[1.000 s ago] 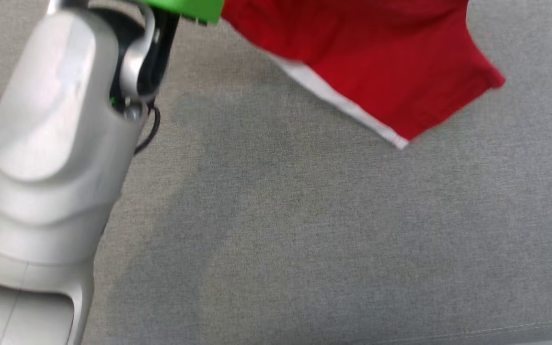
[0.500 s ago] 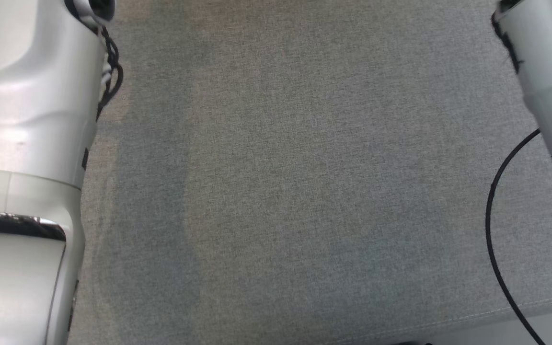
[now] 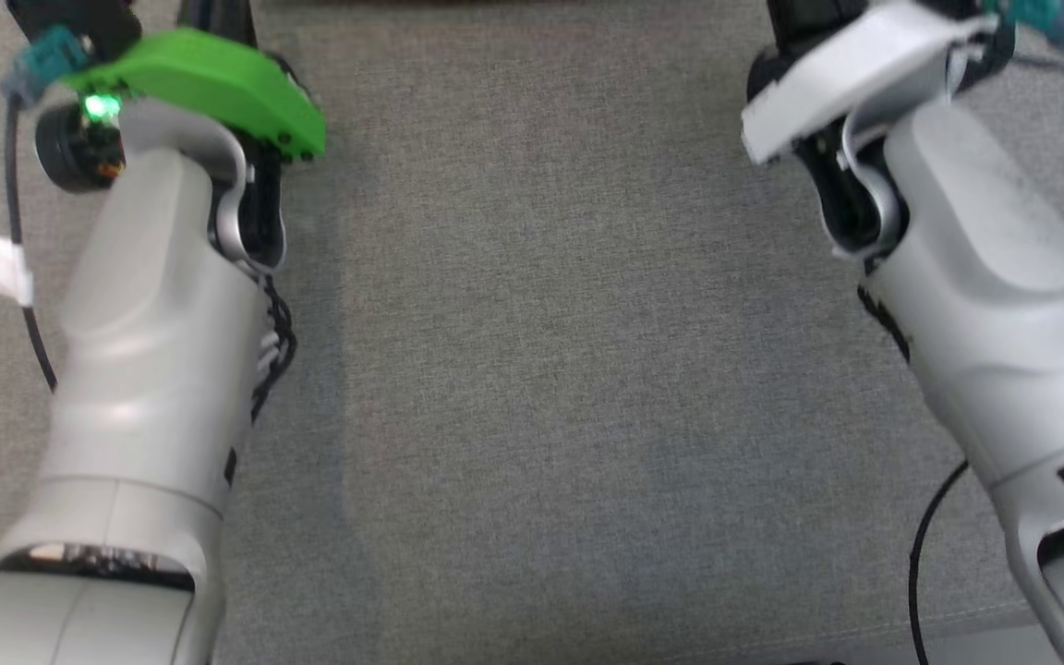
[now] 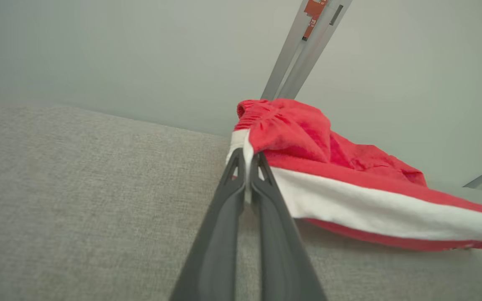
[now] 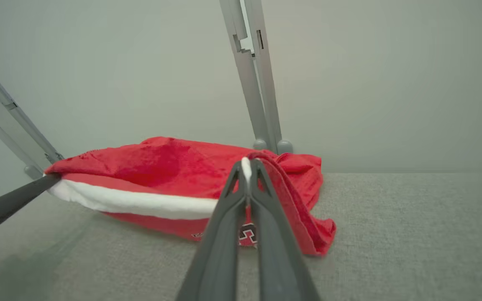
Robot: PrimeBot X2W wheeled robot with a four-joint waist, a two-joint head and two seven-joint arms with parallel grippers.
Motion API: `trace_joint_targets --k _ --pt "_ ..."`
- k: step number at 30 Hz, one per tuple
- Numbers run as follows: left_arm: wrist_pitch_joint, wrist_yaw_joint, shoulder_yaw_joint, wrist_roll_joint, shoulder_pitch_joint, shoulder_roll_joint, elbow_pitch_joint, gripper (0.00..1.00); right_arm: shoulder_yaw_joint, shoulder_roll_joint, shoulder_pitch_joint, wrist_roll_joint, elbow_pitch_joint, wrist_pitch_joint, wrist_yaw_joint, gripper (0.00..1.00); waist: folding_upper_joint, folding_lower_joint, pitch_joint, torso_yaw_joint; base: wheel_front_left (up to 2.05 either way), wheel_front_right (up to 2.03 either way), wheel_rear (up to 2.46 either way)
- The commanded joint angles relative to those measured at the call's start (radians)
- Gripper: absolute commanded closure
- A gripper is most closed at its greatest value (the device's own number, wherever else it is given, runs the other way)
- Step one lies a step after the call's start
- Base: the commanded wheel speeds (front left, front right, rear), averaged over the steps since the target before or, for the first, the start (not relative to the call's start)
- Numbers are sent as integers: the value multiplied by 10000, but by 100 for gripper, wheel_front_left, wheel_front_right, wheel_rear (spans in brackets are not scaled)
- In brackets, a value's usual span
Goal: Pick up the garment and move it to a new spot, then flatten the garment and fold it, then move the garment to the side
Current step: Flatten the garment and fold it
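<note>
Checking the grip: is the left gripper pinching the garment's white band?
Yes, the left gripper pinches the garment at its white band.

Red cloth garment [image 4: 308, 133] is showing solid red, with a white band [image 4: 370, 211] running along its edge. A small black-and-white logo patch [image 5: 247, 233] is peeking out low on the red. Left gripper [image 4: 248, 154] and right gripper [image 5: 246, 164] are both reading dark grey. Woven fabric surface [image 3: 541, 369] is looking mottled mid-grey. Left arm [image 3: 144, 351] and right arm [image 3: 975, 277] are showing pale grey, the left wearing a bright green plastic cover [image 3: 209, 78] with a green light [image 3: 100, 108] glowing. Cable [image 3: 913, 554] is reading black. Metal post [image 4: 303, 46] is showing silver-grey and carrying a red label [image 4: 311, 8].
</note>
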Motion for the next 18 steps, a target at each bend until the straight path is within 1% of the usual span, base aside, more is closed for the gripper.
trace_joint_targets --k 1,2,6,9,12,16,18 --pt "-26 -126 31 -8 608 21 -427 100 -120 -271 641 18 -417 -24 -1 100 0 -1 -307 185 0 0 0" --pt "-28 -202 201 -183 1123 34 -888 100 -310 -327 1237 -6 -858 -24 -1 100 0 -1 -437 202 0 0 0" --pt "-27 -308 438 117 3342 34 -2670 100 -967 -303 3669 -162 -2562 -21 -1 100 0 -1 -984 140 0 0 0" --pt "-28 -218 476 348 4948 32 -4061 100 -1371 -363 5281 -435 -3845 -22 -3 100 0 -1 -1320 109 0 0 0" --pt "-30 42 396 740 6603 37 -5391 100 -1733 -360 6919 -699 -5096 -22 -1 100 0 -1 -1672 70 0 0 0" --pt "-21 428 69 1009 8538 35 -6758 100 -2324 -377 8773 -1101 -6556 -22 -3 100 0 -1 -2190 113 0 0 0" --pt "217 638 -120 1192 9310 143 -7525 100 -2609 -420 9632 -1345 -7190 -22 -3 100 0 -1 -2440 182 0 0 0"
